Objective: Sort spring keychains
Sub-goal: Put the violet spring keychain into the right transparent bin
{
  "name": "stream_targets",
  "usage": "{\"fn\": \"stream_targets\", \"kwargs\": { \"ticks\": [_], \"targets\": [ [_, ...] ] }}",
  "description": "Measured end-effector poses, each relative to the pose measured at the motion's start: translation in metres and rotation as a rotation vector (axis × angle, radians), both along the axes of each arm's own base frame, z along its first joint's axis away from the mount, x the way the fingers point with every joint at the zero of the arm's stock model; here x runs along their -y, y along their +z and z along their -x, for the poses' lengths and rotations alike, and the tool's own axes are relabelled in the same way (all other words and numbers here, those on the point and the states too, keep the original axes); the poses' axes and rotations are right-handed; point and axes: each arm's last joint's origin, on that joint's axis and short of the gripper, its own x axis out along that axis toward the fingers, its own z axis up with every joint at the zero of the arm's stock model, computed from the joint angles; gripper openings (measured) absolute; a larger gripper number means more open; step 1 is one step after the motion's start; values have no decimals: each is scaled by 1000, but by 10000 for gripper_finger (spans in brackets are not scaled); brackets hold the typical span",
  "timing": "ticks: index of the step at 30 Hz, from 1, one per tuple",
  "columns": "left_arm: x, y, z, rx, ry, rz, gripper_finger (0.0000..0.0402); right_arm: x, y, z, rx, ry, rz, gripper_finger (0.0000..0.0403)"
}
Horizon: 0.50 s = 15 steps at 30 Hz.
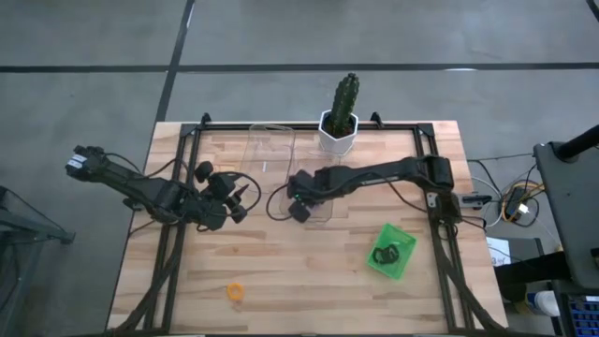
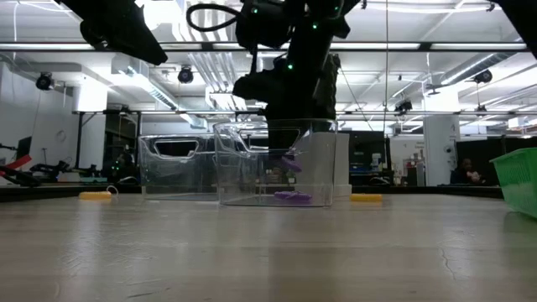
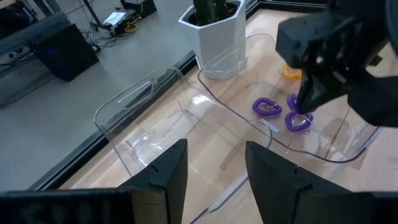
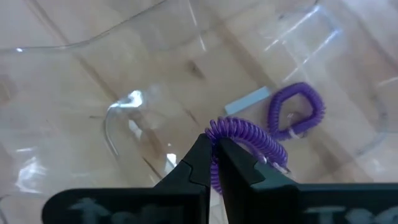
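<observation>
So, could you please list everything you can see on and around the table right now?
Purple spring keychains: at least two, purple; one lies in the clear tray, one is pinched in the right claw above it.
Orange spring keychains: two, orange, on the bare table, one near the front edge, one right of the clear trays.
Black spring keychains: a small bunch, black, count unclear, in the green tray.
Clear trays: two, see-through, side by side at the middle back of the table.
Green tray: one, green, front right.
Cactus in a white pot: one, at the back edge.
Table: one, light wood.
Left claw: open, hanging left of the clear trays.
Right claw: shut on a purple keychain over the tray.
</observation>
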Motion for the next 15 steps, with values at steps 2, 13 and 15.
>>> {"fn": "stream_targets", "kwargs": {
  "ticks": [2,13,15],
  "targets": [
    [0,0,0,1,0,1,153,0,-4,-1,-10,5,-12,13],
    [0,0,0,1,0,1,153,-1,-2,-1,-14,59,-16,18],
    [0,0,0,1,0,1,153,-1,-2,-1,-13,65,-29,33]
  ]
}}
